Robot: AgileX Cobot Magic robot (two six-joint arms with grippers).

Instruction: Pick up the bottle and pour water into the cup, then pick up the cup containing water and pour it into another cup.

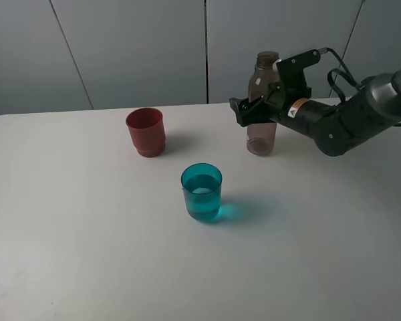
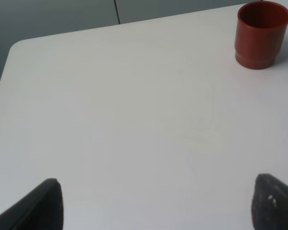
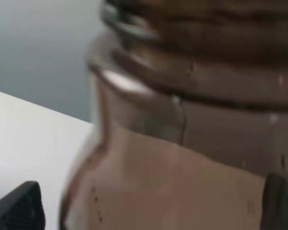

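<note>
The smoky grey-brown bottle [image 1: 261, 134] stands upright on the white table [image 1: 87, 234] at the back right, with no cap. My right gripper [image 1: 254, 108] is open around its upper body, with the fingers on either side. In the right wrist view the bottle [image 3: 182, 158] fills the frame and a gap shows beside one fingertip [image 3: 19, 211]. The teal cup [image 1: 202, 192] stands mid-table with water in it. The red cup [image 1: 146, 132] stands to its back left and also shows in the left wrist view [image 2: 261, 33]. My left gripper [image 2: 158, 206] is open and empty over bare table.
Grey wall panels [image 1: 140, 47] stand behind the table's back edge. The table's rounded back-left corner [image 2: 19, 48] shows in the left wrist view. The left arm is out of the exterior view.
</note>
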